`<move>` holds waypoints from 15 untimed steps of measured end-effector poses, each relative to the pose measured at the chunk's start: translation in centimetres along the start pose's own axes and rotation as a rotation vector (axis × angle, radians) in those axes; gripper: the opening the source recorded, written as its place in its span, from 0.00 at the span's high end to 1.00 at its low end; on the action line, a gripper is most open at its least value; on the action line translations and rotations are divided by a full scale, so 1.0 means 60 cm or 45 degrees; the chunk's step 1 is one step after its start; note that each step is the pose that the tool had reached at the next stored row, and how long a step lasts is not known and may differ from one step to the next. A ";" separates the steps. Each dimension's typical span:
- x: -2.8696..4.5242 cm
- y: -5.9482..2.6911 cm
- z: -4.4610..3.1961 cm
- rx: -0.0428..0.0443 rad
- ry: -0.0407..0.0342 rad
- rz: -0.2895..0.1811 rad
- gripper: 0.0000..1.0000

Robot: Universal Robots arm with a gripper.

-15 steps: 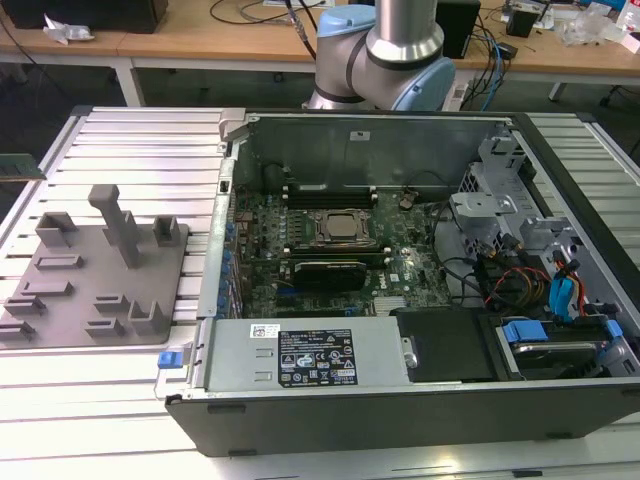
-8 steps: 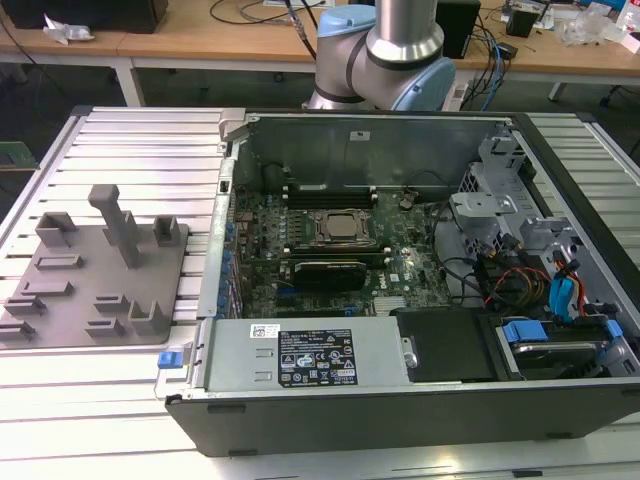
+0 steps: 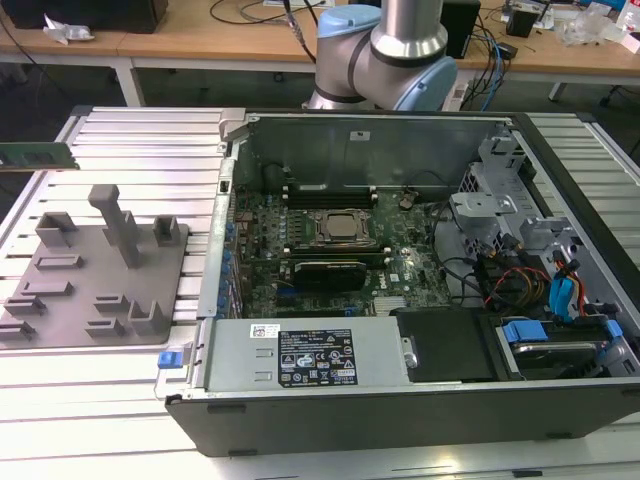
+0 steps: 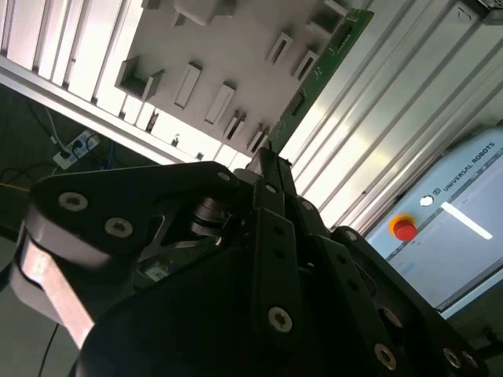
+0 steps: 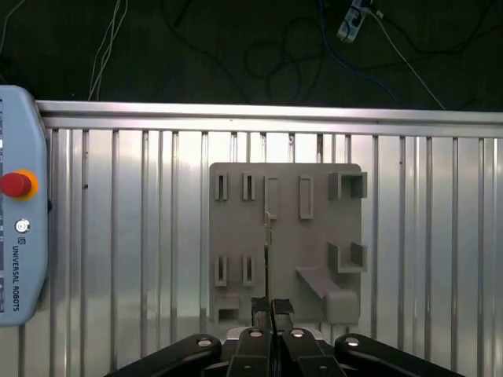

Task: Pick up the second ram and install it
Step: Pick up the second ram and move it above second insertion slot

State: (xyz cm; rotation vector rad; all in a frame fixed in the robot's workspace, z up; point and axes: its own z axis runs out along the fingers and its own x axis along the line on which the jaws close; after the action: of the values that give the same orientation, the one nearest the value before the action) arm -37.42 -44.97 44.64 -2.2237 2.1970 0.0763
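Note:
The second ram is a thin green board, seen edge-on in the first wrist view, hanging above the grey fixture plate. My gripper is shut on the middle of it. In the second wrist view the ram runs out from the gripper as a long green strip over the fixture plate. In the exterior view the ram pokes in at the far left, in the air behind the fixture plate. The open computer case holds the motherboard with black slots beside the CPU socket.
The fixture plate carries raised grey blocks. A teach pendant with a red button lies on the ribbed metal table. Cables and drive bays crowd the case at the exterior view's right. The arm's base stands behind the case.

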 end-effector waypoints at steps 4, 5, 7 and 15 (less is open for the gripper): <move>0.000 -0.016 0.000 0.000 0.0000 0.000 0.91; 0.000 -0.022 -0.001 0.000 0.0000 0.000 0.91; 0.000 -0.035 -0.001 0.000 -0.0001 0.000 0.91; 0.001 -0.072 -0.002 0.000 -0.0001 0.000 0.91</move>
State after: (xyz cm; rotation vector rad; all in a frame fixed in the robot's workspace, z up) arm -33.13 -44.97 44.63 -2.2237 2.1969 0.0764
